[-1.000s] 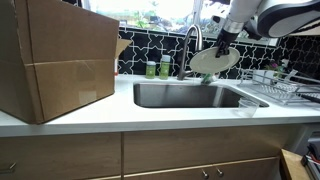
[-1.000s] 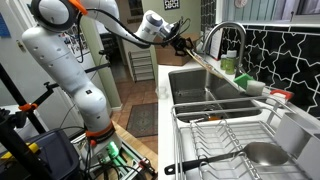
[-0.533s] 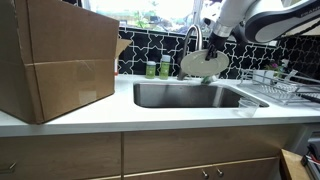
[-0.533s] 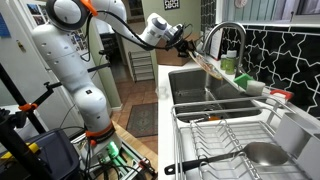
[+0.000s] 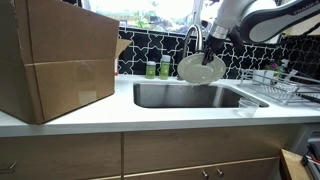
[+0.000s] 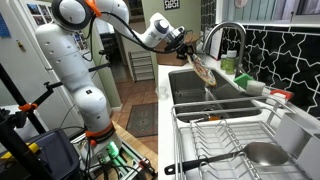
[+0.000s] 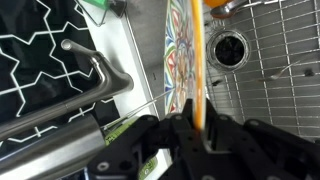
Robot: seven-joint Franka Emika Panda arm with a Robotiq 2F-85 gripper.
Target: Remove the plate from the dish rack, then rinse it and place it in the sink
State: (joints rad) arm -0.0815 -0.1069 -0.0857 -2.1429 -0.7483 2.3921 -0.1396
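My gripper (image 5: 211, 37) is shut on the rim of a round patterned plate (image 5: 201, 67) and holds it tilted over the steel sink (image 5: 170, 97), just under the curved faucet (image 5: 190, 38). In an exterior view the plate (image 6: 203, 70) hangs edge-on below the gripper (image 6: 188, 48) above the sink basin (image 6: 200, 88). In the wrist view the plate's orange rim (image 7: 198, 60) runs up from between my fingers (image 7: 184, 140), with the faucet (image 7: 85, 75) to the left and the sink drain (image 7: 229, 47) behind. The wire dish rack (image 5: 272, 88) stands beside the sink; it fills the foreground (image 6: 235, 140).
A large cardboard box (image 5: 55, 62) stands on the counter at one side of the sink. Green bottles (image 5: 157, 69) stand behind the sink by the tiled wall. A large spoon lies in the dish rack.
My gripper has moved the plate slightly down and sideways by the faucet, and the plate has tilted more upright over the sink.
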